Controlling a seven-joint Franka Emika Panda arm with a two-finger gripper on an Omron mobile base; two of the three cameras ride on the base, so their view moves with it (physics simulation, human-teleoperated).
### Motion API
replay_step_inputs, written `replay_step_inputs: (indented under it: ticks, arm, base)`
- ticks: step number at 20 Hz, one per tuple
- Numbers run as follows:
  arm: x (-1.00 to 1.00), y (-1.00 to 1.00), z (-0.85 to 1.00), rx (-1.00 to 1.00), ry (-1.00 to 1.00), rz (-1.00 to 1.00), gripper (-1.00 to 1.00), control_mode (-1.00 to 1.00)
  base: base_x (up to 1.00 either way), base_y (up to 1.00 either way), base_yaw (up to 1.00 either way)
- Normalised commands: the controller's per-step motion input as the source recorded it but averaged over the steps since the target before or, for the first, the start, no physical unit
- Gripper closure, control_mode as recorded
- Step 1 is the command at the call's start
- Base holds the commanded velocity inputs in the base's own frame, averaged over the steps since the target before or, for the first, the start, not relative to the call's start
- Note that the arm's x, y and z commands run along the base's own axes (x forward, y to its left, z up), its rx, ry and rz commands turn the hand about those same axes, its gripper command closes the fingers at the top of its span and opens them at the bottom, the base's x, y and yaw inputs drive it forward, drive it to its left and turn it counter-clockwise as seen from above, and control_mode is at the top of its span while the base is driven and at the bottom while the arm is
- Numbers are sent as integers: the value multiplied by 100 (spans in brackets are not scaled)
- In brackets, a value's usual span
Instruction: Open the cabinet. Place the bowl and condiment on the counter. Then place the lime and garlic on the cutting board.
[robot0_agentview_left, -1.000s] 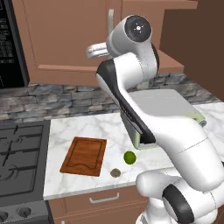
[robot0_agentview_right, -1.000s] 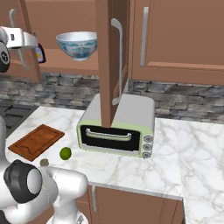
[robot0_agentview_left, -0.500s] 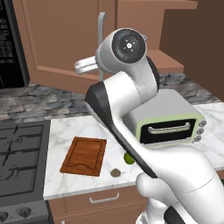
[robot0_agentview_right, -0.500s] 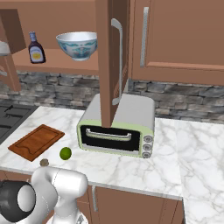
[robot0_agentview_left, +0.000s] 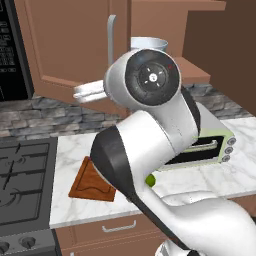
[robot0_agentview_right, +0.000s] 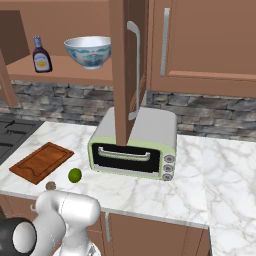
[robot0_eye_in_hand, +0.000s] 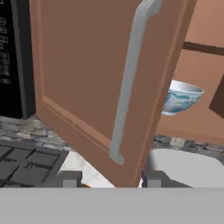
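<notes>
swinging wide, the arm is rolling leftward across the left base view since a second ago, and its bulk is dropping out of the right base view, uncovering the condiment beside the bowl on the cabinet shelf. both doors are standing open, so fetching the bowl looks like the step in hand. to do it well, the hand should be clearing the left door's edge before reaching in, coming at the bowl's rim from the front and gripping one wall. in the hand view the fingers are hanging spread, nothing between them, facing the left door's bar handle. lime and garlic are lying on the desk just beside the cutting board.
</notes>
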Motion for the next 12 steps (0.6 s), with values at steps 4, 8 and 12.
replay_step_inputs:
  ticks: [4,8,12]
  arm:
    - [-39,-100,20,41,2,0,-100,-100]
    - [14,-100,3,42,9,-1,-100,-100]
    - [65,-100,-17,39,12,0,-100,-100]
  base:
    - [0,0,0]
    - [0,0,0]
    - [0,0,0]
